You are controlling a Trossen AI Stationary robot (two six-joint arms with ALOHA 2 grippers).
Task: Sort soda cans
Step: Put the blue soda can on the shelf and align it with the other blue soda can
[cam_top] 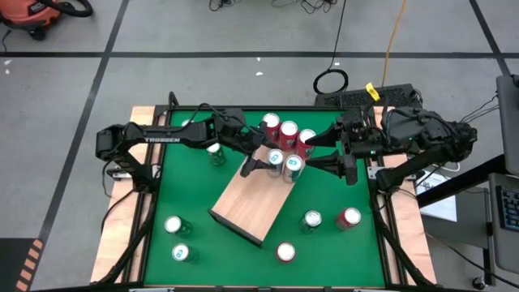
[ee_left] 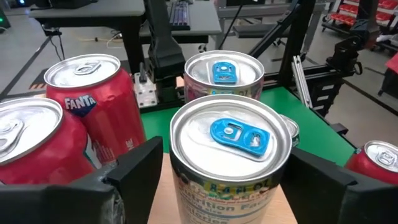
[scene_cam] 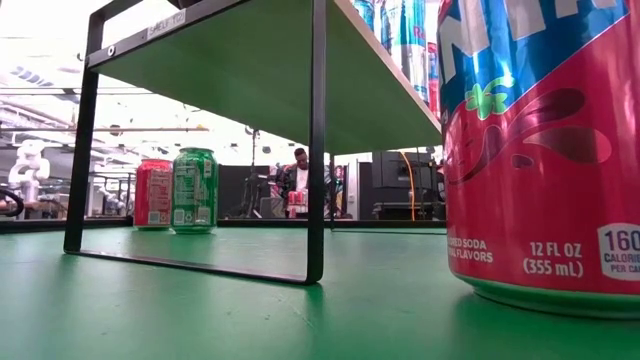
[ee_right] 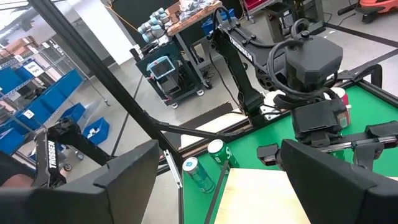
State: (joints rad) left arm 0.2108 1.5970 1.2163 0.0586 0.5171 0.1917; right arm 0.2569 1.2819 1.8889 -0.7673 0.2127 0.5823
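On the wooden board's [cam_top: 247, 197] far end, our left gripper [cam_top: 261, 165] has its fingers [ee_left: 135, 168] spread to either side of a silver-topped can with a blue tab [ee_left: 230, 158]; they flank the can without pressing on it, so we see no grip. Just past it on the board stands a second blue-tabbed can [ee_left: 222, 74], and beside both are two red Fanta cans [ee_left: 93, 102], close together. In the high view this cluster [cam_top: 282, 142] sits at the middle of the table's far side, several red cans packed against the board's far edge.

Our right gripper [cam_top: 331, 150] hangs just to the right of that cluster with its fingers wide apart and nothing between them.

Nearer the table's front edge, loose cans stand on the green mat [cam_top: 340, 251]: a red one [cam_top: 285, 252] in front of the board, a green one [cam_top: 311, 219] and a red one [cam_top: 349, 217] to the right, and two green ones [cam_top: 177, 238] at the left. Another green can [cam_top: 216, 152] stands under the left arm.

From table height, a red Fanta can [scene_cam: 545, 150] fills the near right, the board's black metal frame [scene_cam: 316, 140] rises at centre, and a red can [scene_cam: 153, 193] and a green can [scene_cam: 194, 190] stand side by side farther off. Beyond the table, a person [scene_cam: 300, 180] sits in the room.
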